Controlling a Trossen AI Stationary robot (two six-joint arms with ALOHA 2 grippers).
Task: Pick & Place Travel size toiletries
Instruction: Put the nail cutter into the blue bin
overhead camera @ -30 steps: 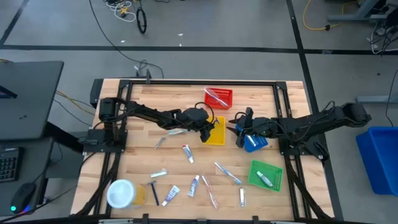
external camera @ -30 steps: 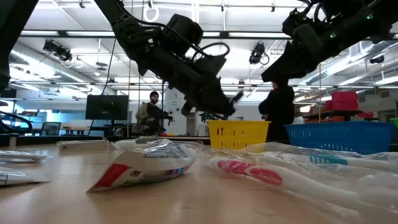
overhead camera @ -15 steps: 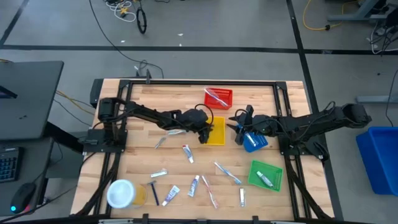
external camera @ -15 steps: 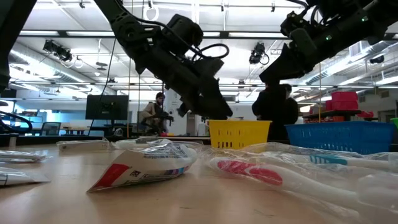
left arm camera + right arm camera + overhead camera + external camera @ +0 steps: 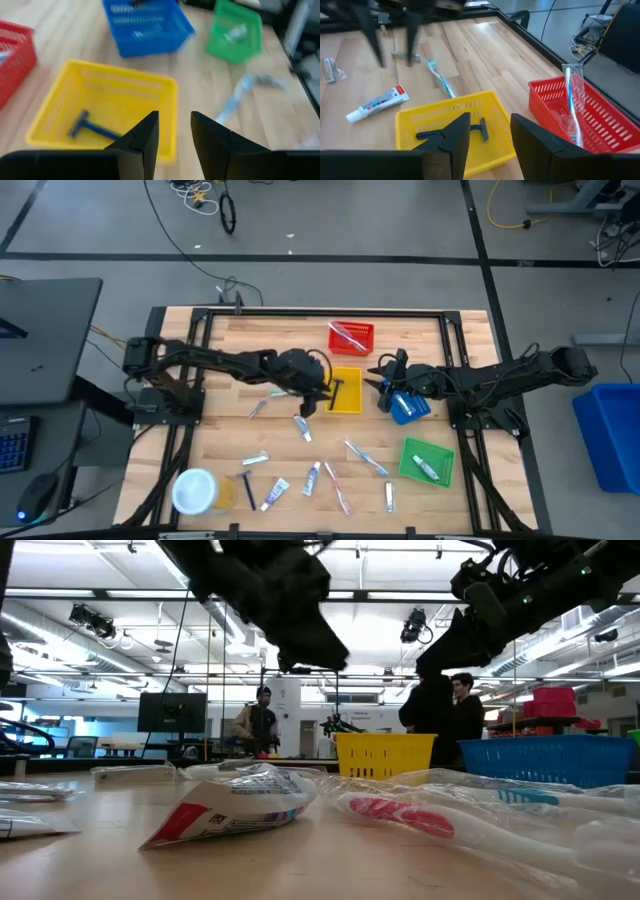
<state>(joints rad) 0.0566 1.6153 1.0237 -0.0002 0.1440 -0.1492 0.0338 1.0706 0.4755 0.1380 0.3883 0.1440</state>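
Left end effector (image 5: 312, 402) hangs over the bench (image 5: 230, 350) just left of the yellow tray (image 5: 347, 390), fingers (image 5: 142, 140) spread, nothing between them. A black razor (image 5: 92, 127) lies inside the yellow tray.

Right end effector (image 5: 383, 383) sits at the far-left edge of the blue tray (image 5: 410, 408), just right of the yellow tray; fingers (image 5: 452, 140) apart, empty.

Red tray (image 5: 352, 336), far centre: holds a toothbrush (image 5: 571, 102) in a clear wrapper. Green tray (image 5: 427, 460), near right: holds one small white item (image 5: 426, 468).

Loose toiletries on the bench: white tube (image 5: 302, 426) directly below the left end effector; toothbrush (image 5: 284, 391) and silvery packet (image 5: 258, 408) to its left; toothbrush (image 5: 366, 456) left of the green tray. Near edge, left to right: packet (image 5: 255, 459), razor (image 5: 247, 487), tube (image 5: 275, 493), tube (image 5: 312, 478), toothbrush (image 5: 337, 488), tube (image 5: 389, 496).

Three people stand in the room beyond the bench, seen in the low view.
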